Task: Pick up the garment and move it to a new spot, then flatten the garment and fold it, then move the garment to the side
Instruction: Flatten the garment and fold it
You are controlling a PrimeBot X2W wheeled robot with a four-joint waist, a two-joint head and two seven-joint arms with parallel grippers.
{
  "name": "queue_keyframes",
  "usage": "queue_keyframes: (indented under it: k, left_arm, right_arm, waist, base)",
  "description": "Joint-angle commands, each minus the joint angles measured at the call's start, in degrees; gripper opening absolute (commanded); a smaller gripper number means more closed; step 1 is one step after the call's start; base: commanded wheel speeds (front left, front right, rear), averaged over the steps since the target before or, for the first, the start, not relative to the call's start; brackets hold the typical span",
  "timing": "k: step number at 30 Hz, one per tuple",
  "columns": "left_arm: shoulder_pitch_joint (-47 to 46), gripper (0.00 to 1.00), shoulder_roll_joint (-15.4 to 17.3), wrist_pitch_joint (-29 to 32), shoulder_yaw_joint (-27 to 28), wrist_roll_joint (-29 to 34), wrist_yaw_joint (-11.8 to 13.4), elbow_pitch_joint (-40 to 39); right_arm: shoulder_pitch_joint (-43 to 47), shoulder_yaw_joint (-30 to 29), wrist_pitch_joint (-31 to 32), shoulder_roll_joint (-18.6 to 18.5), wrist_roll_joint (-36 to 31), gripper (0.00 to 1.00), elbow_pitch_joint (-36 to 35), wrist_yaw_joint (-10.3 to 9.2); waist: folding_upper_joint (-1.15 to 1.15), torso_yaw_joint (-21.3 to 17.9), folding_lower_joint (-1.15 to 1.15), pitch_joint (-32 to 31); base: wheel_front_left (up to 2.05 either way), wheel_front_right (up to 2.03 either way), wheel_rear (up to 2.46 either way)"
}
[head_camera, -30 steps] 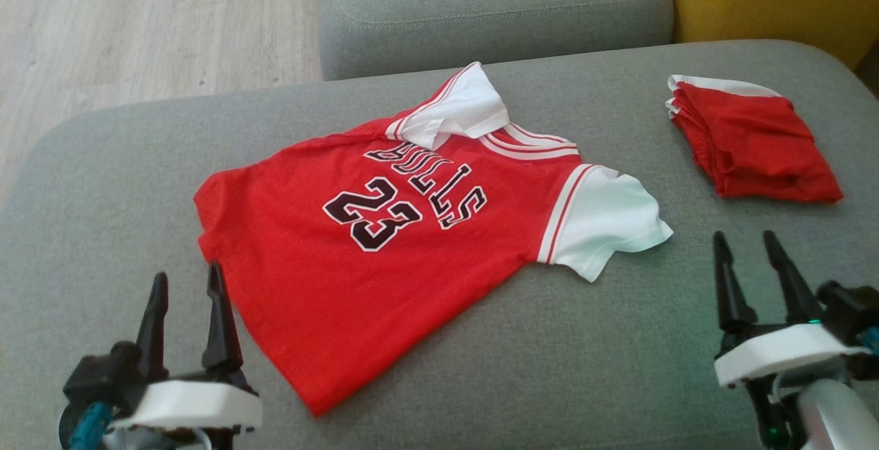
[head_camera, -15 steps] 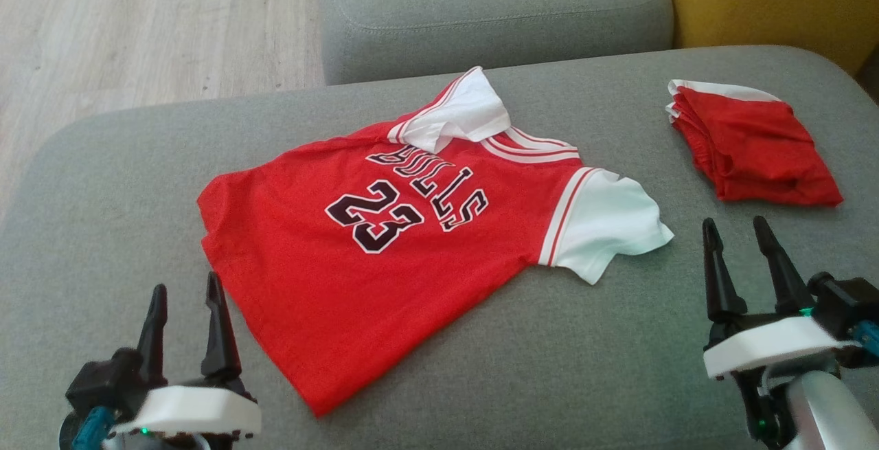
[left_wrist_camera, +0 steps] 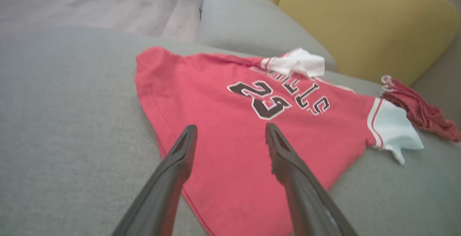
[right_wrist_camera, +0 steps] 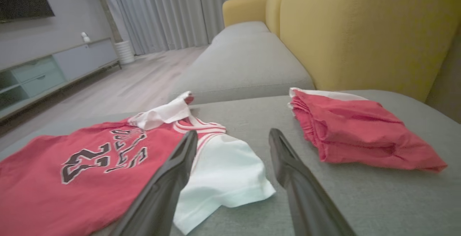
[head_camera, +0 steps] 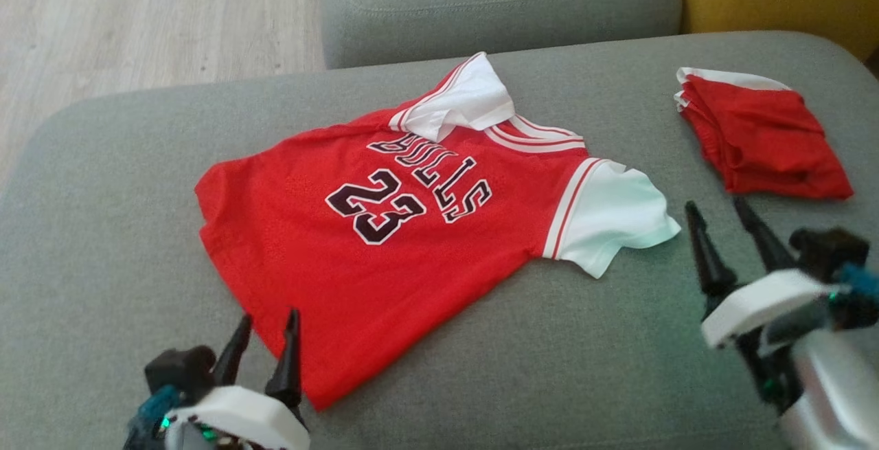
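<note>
red-and-white 23 jersey (head_camera: 288, 251) spread mid-frame on grey fabric sofa cushion (head_camera: 103, 196), folded red cloth (head_camera: 762, 141) upper right, left gripper (head_camera: 269, 315) lower left, right gripper (head_camera: 714, 203) lower right, both jaws wide, empty

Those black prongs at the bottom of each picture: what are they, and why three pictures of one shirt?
They are the fingers of a two-armed robot's grippers. The wide picture comes from its head camera: left gripper lower left, right gripper lower right. The other two come from wrist cameras looking along each gripper's fingers. On the grey sofa cushion lies a red jersey, spread out, with a folded red garment apart to its right. Both grippers are open and hold nothing.
</note>
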Motion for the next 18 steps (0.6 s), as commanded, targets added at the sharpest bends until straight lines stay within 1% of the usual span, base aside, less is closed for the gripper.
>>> queue_keyframes:
  k: [1, 6, 10, 12, 18]
  left_arm:
    - [-3.4, 1.0, 0.0, 0.8, 1.8, -0.1, 0.3, -1.9]
    - [-4.0, 1.0, 0.1, 8.6, -0.1, -0.9, 0.9, -3.3]
    - [-4.1, 1.0, 0.1, 14.9, -1.6, -2.2, 0.8, -4.5]
    - [-4.0, 1.0, 0.1, 17.5, -2.2, -2.6, 1.2, -4.8]
    - [-4.7, 1.0, 0.2, 21.7, -3.6, -2.7, 2.1, -6.5]
  right_arm:
    - [-3.6, 1.2, 1.0, -2.3, 0.6, 1.0, -0.7, -0.04]
    - [-9.5, 2.6, 7.3, -5.4, 3.6, 1.0, 6.2, -0.04]
    - [-13.4, 4.8, 12.8, -6.8, 6.6, 1.0, 12.2, -0.04]
    - [-15.1, 6.0, 14.8, -7.1, 8.5, 1.0, 14.7, -0.04]
    - [-19.6, 9.4, 18.5, -8.0, 12.8, 1.0, 21.5, -0.04]
  waist:
    - [0.0, 0.3, 0.0, 0.4]
    - [0.0, 1.7, 0.0, 2.5]
    - [0.0, 3.1, 0.0, 4.6]
    - [0.0, 3.7, 0.0, 5.6]
    - [0.0, 5.4, 0.0, 8.3]
  base:
    - [0.0, 0.0, 0.0]
    - [0.0, 0.0, 0.0]
    - [0.0, 0.0, 0.0]
    - [0.0, 0.0, 0.0]
    - [0.0, 0.0, 0.0]
